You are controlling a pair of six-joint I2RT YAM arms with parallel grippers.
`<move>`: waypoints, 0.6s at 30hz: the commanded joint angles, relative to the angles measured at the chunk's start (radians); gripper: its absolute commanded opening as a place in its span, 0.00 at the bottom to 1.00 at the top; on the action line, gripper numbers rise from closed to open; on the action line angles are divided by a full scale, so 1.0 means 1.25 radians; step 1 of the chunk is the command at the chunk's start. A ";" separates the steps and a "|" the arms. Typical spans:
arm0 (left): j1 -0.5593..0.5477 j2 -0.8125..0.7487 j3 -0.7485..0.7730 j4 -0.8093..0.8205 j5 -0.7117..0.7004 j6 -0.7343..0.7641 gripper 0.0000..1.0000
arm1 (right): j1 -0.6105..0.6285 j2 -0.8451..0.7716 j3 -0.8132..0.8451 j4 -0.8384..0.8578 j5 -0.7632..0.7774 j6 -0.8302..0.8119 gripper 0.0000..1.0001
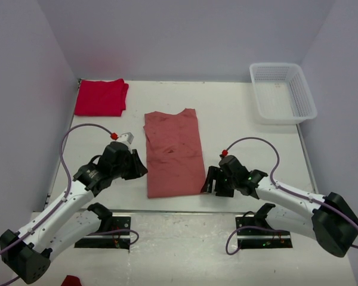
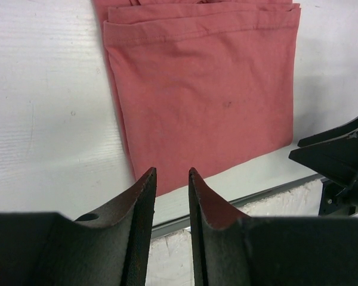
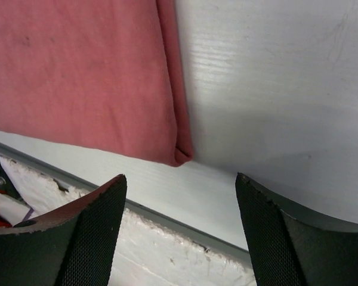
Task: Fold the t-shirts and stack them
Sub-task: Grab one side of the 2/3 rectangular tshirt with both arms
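At the white bench's near edge, the empty black left gripper, barely parted, and right gripper, spread wide, flank the dusty salmon-pink cloth t-shirt's hem, likely to fold it. The folded bright red cloth t-shirt waits at the far-left corner.

White table bears pink t-shirt, red t-shirt, mesh basket.

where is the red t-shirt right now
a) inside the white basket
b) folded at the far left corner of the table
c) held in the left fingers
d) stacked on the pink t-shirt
b: the top view shows the red t-shirt lying folded at the far left corner of the table, apart from the pink t-shirt and well away from the basket.
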 commanded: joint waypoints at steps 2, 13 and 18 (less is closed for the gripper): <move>-0.004 -0.011 0.008 -0.010 0.015 -0.007 0.29 | 0.003 -0.010 -0.026 0.064 0.027 0.045 0.74; -0.004 -0.013 0.042 -0.024 0.011 0.003 0.30 | 0.002 0.053 -0.053 0.139 0.016 0.056 0.68; -0.004 -0.011 0.046 -0.033 0.010 0.005 0.30 | 0.003 0.069 -0.068 0.172 0.001 0.068 0.61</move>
